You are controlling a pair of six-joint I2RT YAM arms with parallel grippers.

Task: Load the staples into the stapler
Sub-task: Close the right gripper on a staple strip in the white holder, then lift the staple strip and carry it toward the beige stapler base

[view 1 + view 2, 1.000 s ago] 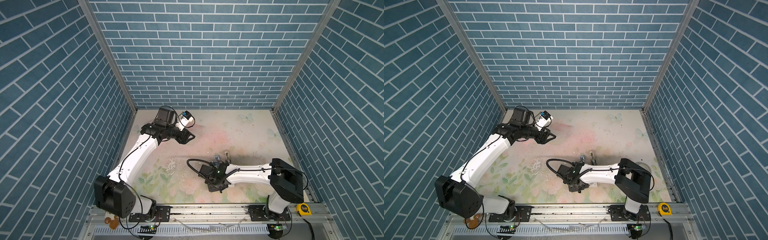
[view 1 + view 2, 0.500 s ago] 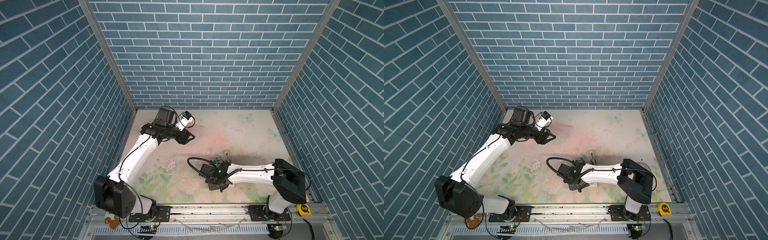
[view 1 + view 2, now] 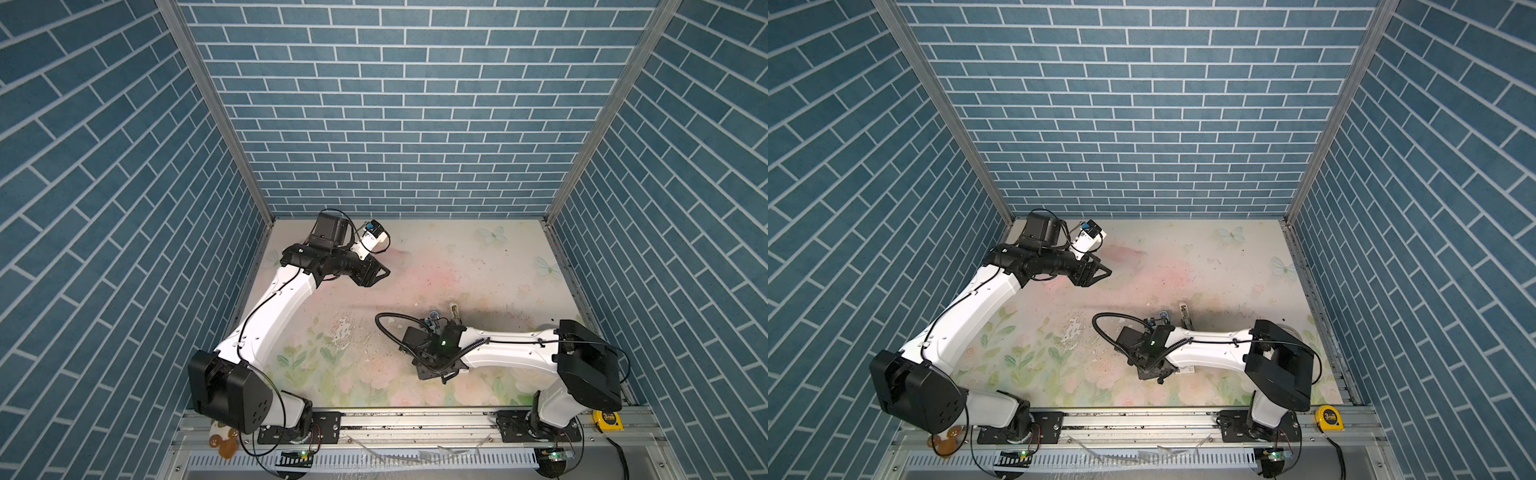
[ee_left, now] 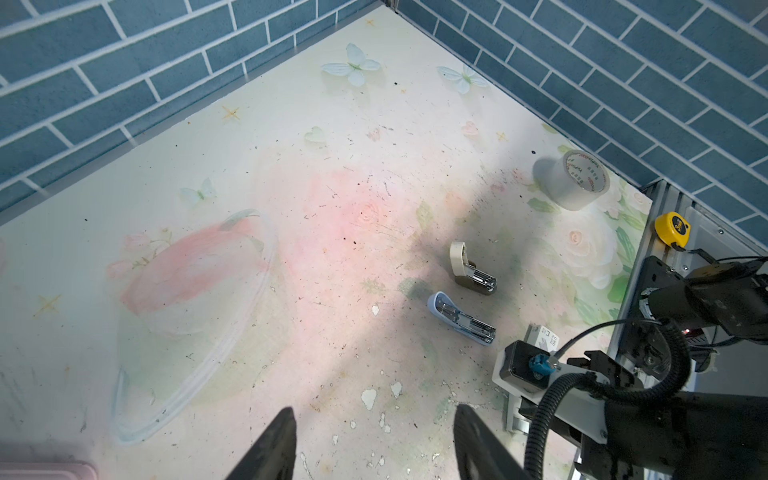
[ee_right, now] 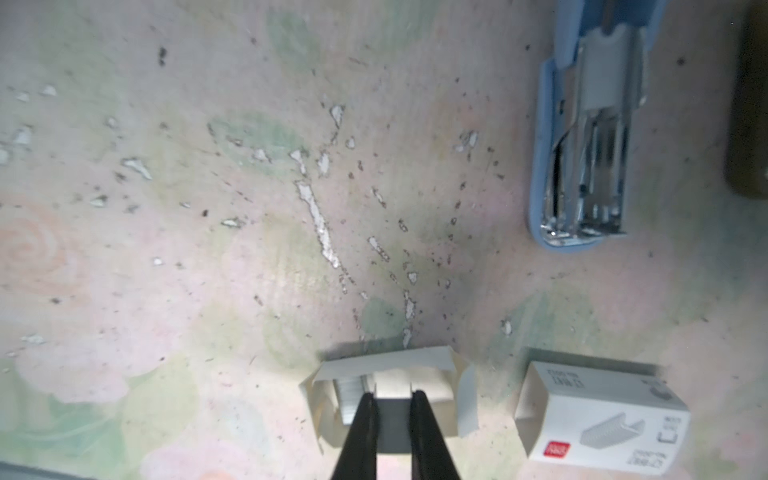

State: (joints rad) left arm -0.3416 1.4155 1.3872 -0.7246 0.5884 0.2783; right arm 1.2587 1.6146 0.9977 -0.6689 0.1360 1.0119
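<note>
Floral table (image 3: 457, 257), left gripper (image 4: 374, 409) raised, fingers apart and empty, right gripper (image 5: 392, 394) low, fingers narrow, blue stapler (image 5: 590, 145) lying open nearby, red-marked sleeve (image 5: 602, 419) just beside white card tray (image 5: 386, 361), grey staples (image 5: 392, 428) pinched between the right fingers at the tray.

Floral-printed table (image 4: 332, 166), scuffed and flaking. On it: blue stapler (image 4: 461, 318) and beige stapler (image 4: 471, 270), both opened, near each other; tape roll (image 4: 575, 180); white card tray (image 5: 374, 363) beside its red-marked sleeve (image 5: 602, 419); clear dish (image 4: 187, 324), well apart.

The blue stapler (image 5: 590, 124) is smooth plastic around a glossy metal magazine. Tray (image 5: 386, 361) and sleeve (image 5: 602, 415) are matt white card; the staples (image 5: 348, 395) seem dull grey metal, though blurred.
</note>
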